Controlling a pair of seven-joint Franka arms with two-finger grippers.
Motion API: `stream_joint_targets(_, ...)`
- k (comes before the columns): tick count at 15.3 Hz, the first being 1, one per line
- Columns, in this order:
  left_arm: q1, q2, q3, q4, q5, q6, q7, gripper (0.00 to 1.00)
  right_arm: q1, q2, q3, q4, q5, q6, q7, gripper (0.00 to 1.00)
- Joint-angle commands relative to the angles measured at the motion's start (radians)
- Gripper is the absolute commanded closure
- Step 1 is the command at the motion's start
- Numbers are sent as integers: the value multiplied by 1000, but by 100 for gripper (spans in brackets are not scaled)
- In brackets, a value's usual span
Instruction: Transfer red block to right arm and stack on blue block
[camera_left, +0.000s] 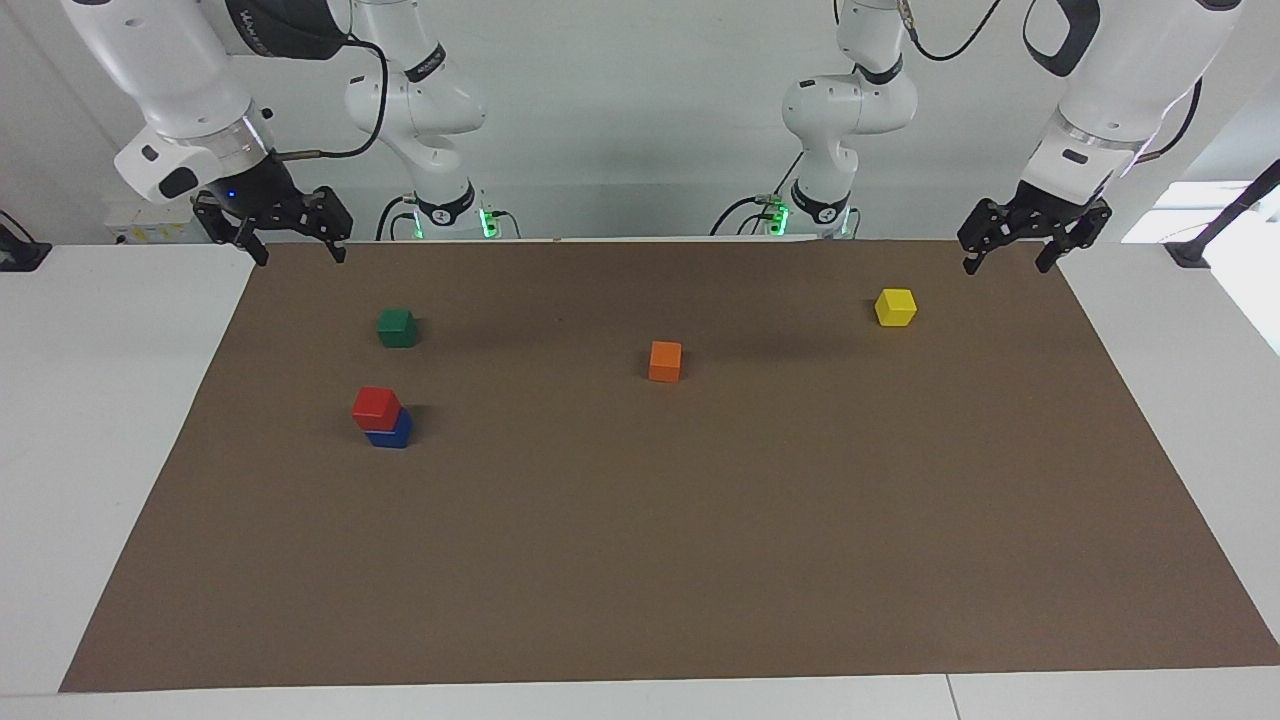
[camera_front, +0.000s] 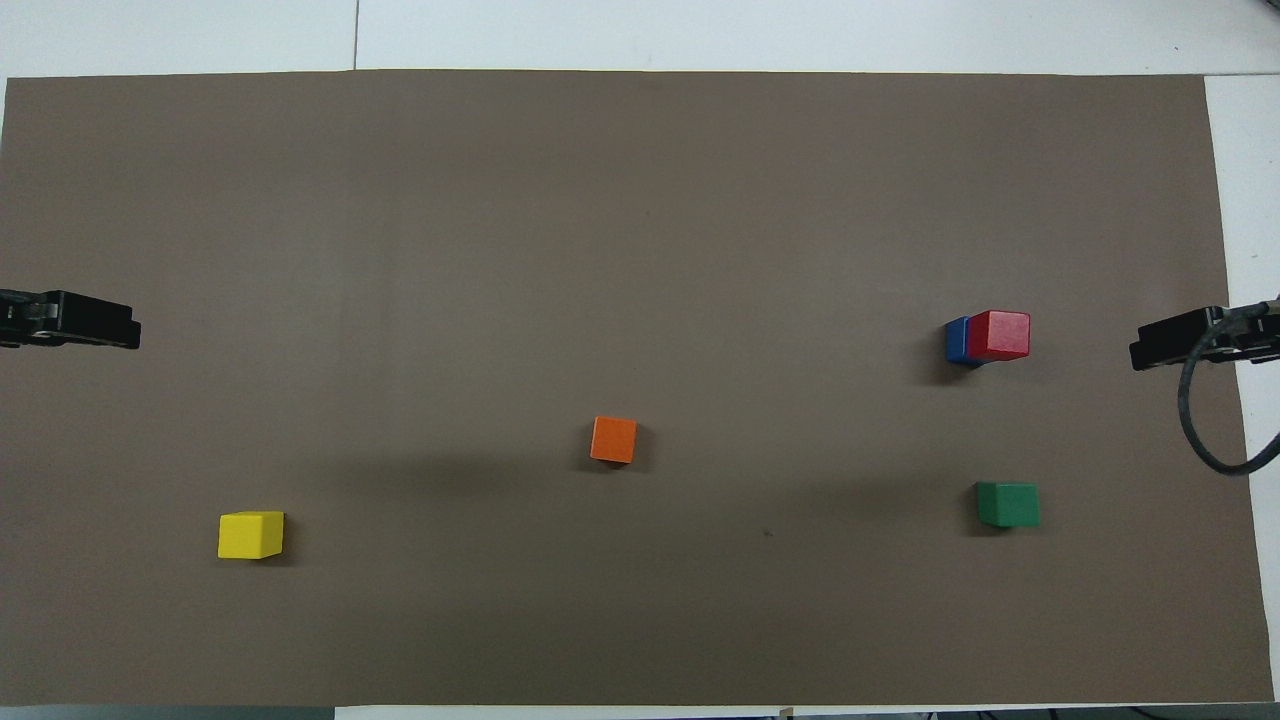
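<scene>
Stack in place: the red block (camera_left: 376, 405) sits on the blue block (camera_left: 392, 432), offset toward the right arm's end of the counter (camera_left: 60, 420) and slightly turned, so part of the blue top shows. The overhang looks modest, and I judge the stack stable and the task essentially complete.

Relative to that stack, the green block (camera_left: 397, 327) lies nearer to the robots, the orange block (camera_left: 665, 360) toward the left arm's end, and the yellow block (camera_left: 895, 306) well apart from it in the same direction.

The right gripper (camera_left: 292, 253) hangs empty over the middle of the mat's (camera_left: 640, 560) side edge with fingers apart, clear of the stack so nothing can disturb it. The left gripper (camera_left: 1005, 262) waits over the middle of the opposite edge, fingers apart and empty.
</scene>
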Motion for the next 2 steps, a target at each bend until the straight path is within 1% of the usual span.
stream_joint_targets(1,4,-17,0,-11,-8,-1,8,0,-18,6,9,20,10,-21,-30,0)
stream_joint_targets(2,4,-17,0,-11,-8,-1,7,0,-18,6,9,20,9,-21,-29,0)
